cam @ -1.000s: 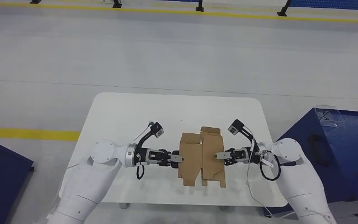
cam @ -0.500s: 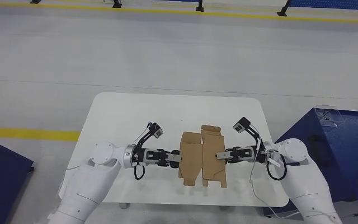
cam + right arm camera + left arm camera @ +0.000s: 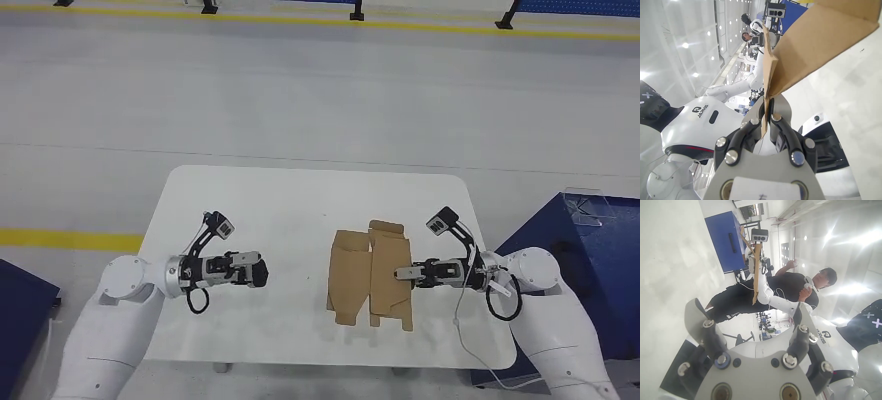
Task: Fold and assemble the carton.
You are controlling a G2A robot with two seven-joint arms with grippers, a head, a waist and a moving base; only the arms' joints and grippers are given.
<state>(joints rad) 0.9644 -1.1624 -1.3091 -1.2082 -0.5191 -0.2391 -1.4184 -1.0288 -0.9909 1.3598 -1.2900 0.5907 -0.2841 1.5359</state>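
Note:
A flat brown cardboard carton (image 3: 365, 275) is held partly unfolded above the white table (image 3: 300, 200), right of centre. My right gripper (image 3: 402, 273) is shut on its right edge. In the right wrist view the fingers (image 3: 767, 111) pinch a thin cardboard edge, and a carton panel (image 3: 810, 47) rises beyond them. My left gripper (image 3: 257, 272) stands open well to the left of the carton, apart from it. In the left wrist view its fingers (image 3: 747, 313) are spread with nothing between them, and the carton (image 3: 756, 275) shows edge-on farther off.
A blue cabinet (image 3: 580, 250) stands just past the table's right edge. Bare table stretches between my left gripper and the carton, and across the far half. In the top view the carton's near flaps reach close to the table's front edge.
My left gripper has let go of the carton's left edge and drawn back to the left, now open. The carton has shifted slightly right with the right gripper still on it.

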